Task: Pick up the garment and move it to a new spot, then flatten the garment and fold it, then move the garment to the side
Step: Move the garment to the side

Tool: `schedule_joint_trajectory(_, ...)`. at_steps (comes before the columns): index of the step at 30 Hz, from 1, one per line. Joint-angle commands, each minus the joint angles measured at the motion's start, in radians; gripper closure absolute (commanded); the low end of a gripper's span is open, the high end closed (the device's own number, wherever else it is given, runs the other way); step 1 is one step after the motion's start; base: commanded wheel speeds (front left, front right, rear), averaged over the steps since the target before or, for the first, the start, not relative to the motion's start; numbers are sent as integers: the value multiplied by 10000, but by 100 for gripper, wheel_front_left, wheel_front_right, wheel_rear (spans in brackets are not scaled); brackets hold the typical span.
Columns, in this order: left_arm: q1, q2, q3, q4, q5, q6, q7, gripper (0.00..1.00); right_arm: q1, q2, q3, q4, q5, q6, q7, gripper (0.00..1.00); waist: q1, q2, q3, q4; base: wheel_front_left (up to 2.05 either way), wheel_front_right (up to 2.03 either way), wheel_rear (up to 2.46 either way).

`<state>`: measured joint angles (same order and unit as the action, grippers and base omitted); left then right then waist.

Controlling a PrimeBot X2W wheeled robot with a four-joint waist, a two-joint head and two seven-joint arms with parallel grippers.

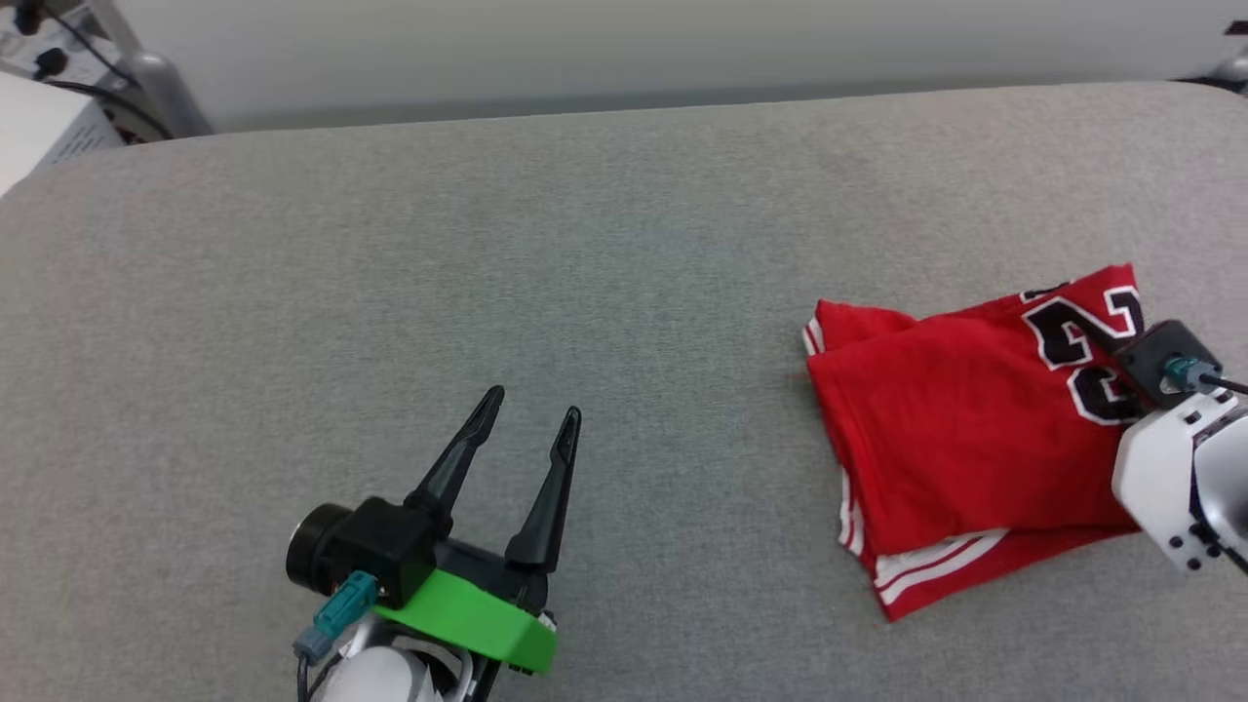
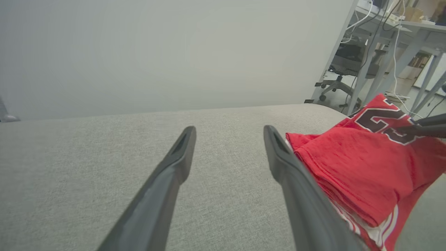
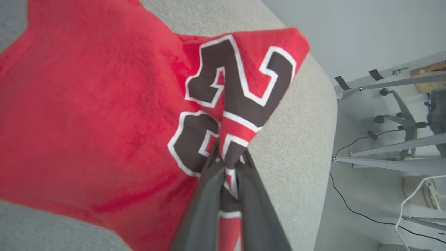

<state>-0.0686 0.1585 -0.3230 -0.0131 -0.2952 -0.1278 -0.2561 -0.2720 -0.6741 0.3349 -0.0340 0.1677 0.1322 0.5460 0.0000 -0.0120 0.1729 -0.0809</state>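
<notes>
- In the head view, the left gripper [image 1: 534, 404] is hovering over the grey padded tabletop [image 1: 585, 244] with its two dark fingers spread wide and nothing between them.
- Well to the right of that gripper, the garment [image 1: 965, 429] is lying as a folded red bundle, its red-and-white striped trim [image 1: 926, 570] showing along the near edge.
- The right gripper [image 1: 1102, 336] is reaching in from the bundle's right side, and its fingers are crossing the black white-outlined numerals [image 1: 1072, 356].
- In the left wrist view, the left gripper [image 2: 230, 130] is pointing across bare grey fabric, its jaws standing wide apart and empty.
- The garment [image 2: 355, 170] is sitting just beside the right-hand finger [image 2: 296, 181], on its outer side, apart from the left-hand one.
- Beyond the bundle, the dark fingers of the right gripper [image 2: 423, 129] are coming in over the numerals.
- Further off, an office chair [image 2: 343, 69] and desk legs [image 2: 390, 73] are standing on the floor.
- In the right wrist view, the right gripper [image 3: 228, 160] is pinching a raised fold of the garment [image 3: 87, 104], with its jaws nearly together on the cloth.
- The fold is rising straight ahead of the fingertips, through the numerals [image 3: 240, 83].
- The rest of the red cloth is spreading to the left of the fingers, while the tabletop's rounded edge [image 3: 313, 146] is running past on their right.
</notes>
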Motion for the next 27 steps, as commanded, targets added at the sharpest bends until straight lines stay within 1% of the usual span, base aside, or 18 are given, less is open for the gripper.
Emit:
schedule_joint_trajectory(1, -312, 128, -12, -121, 120, -29, -57, 0, -449, -293, 80, 58, -132, -15, -178, 100, 0, 120, 785, -1252, 0, 0, 0)
schedule_joint_trajectory(5, -708, 356, -142, -365, 221, -29, -57, 0, -1026, -859, -54, 899, -200, -15, -644, 100, 0, 120, 1466, -1814, 0, 0, 0)
schedule_joint_trajectory(8, -999, 583, -245, -574, 274, -29, -57, 0, -1324, -1086, -261, 1614, -222, -15, -1035, 100, 0, 120, 1975, -2099, 0, 0, 0)
schedule_joint_trajectory(12, -1377, 923, -367, -881, 377, -29, -57, 0, -1732, -1262, -933, 2850, -301, -15, -1895, 100, 0, 120, 2684, -2320, 0, 0, 0)
schedule_joint_trajectory(16, -1719, 1232, -432, -1216, 470, -29, -57, 0, -2199, -992, -1779, 4135, -532, -15, -2905, 100, 0, 120, 3312, -2369, 0, 0, 0)
schedule_joint_trajectory(21, -2069, 1585, -345, -1673, 494, -29, -57, 0, -2866, -588, -2968, 5510, -1212, -15, -3998, 100, 0, 120, 4015, -2182, 0, 0, 0)
schedule_joint_trajectory(27, -2252, 1846, -250, -2158, 521, -27, -57, 0, -3563, -366, -4208, 6806, -2032, -15, -4753, 100, 0, 120, 4612, -1824, 0, 0, 0)
